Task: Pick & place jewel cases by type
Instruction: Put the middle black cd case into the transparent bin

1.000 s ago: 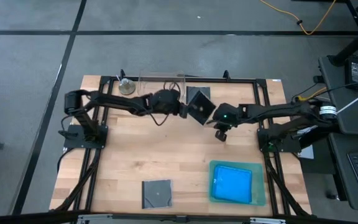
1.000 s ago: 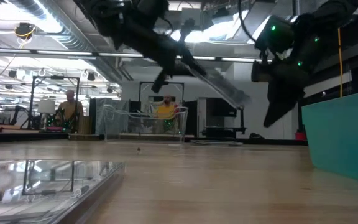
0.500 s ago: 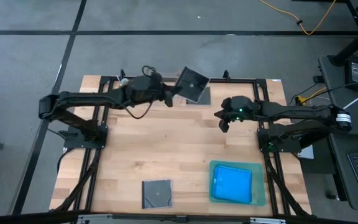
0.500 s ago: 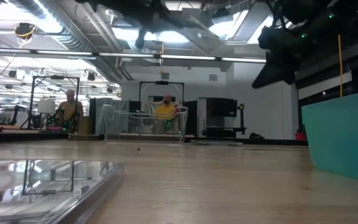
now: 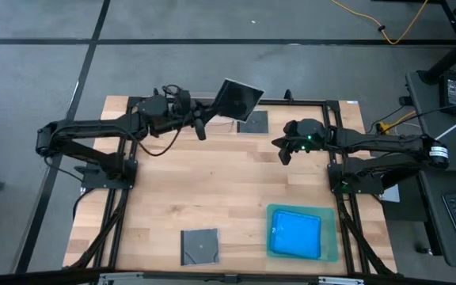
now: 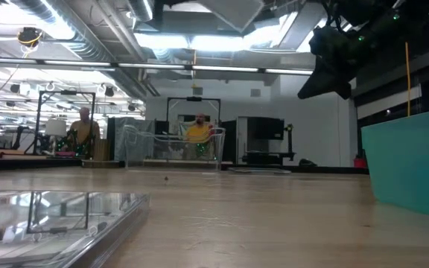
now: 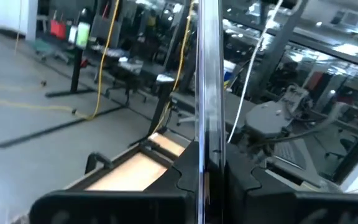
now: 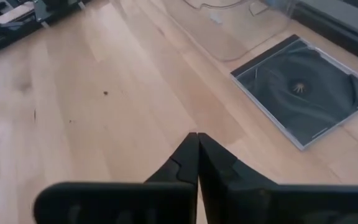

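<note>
My left gripper [image 5: 212,111] is shut on a dark square jewel case [image 5: 238,98], held high over the table's far edge; the left wrist view shows the case edge-on [image 7: 207,81]. A second dark case [image 5: 252,123] lies flat on the table below it, also in the right wrist view [image 8: 303,87]. A third grey case [image 5: 200,245] lies flat near the front edge. A bright blue case [image 5: 295,235] lies in the green tray [image 5: 331,252]. My right gripper [image 5: 284,155] hangs shut and holds nothing, right of the second case and above the wood. My left gripper pinches the dark case by its near-left edge [image 5: 220,108] between the two fingers [image 7: 185,177]. The fingers come level from the table's left. The case is lifted clear of everything, its broad face turned mostly up, sticking out beyond the fingertips.
A clear plastic tub [image 6: 173,145] stands at the far edge, under and behind the left arm. The green tray's wall [image 6: 412,160] rises at the near right. Bare wood lies across the table's middle [image 5: 212,182].
My left gripper has risen and drawn back toward the far-left with the dark case, rolling so that the case's face now points more upward. My right gripper has risen a little, staying shut.
</note>
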Tool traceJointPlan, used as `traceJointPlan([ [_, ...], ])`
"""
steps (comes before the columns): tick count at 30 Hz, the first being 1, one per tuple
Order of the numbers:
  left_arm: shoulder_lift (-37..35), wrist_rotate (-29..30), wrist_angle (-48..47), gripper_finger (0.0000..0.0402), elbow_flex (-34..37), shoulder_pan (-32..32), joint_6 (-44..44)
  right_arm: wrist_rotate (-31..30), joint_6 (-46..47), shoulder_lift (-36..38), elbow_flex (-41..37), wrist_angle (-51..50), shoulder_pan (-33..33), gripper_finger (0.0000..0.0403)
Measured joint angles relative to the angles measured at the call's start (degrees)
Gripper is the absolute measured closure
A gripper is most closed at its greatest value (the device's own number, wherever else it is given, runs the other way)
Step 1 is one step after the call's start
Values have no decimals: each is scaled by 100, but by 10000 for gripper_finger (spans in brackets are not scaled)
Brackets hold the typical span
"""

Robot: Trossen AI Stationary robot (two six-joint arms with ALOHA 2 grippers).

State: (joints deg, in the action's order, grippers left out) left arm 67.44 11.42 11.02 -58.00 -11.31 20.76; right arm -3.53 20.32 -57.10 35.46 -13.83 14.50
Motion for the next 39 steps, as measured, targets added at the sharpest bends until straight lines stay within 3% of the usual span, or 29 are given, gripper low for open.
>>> traceJointPlan([
  [6,-198,-2,208,382,0,256,-647,18,234,0,0,-3,0,378],
  [15,-360,-4,252,382,0,538,-1290,20,360,0,2,-1,0,398],
  [20,-402,-13,308,382,0,684,-1804,20,377,0,2,-1,0,387],
  [26,-404,-15,601,382,0,913,-2760,21,515,0,3,-1,0,376],
  [34,-431,-9,855,382,-2,1100,-3957,66,516,0,4,-8,0,397],
  [39,-521,-7,844,382,-2,1247,-5163,70,639,0,4,-17,0,389],
])
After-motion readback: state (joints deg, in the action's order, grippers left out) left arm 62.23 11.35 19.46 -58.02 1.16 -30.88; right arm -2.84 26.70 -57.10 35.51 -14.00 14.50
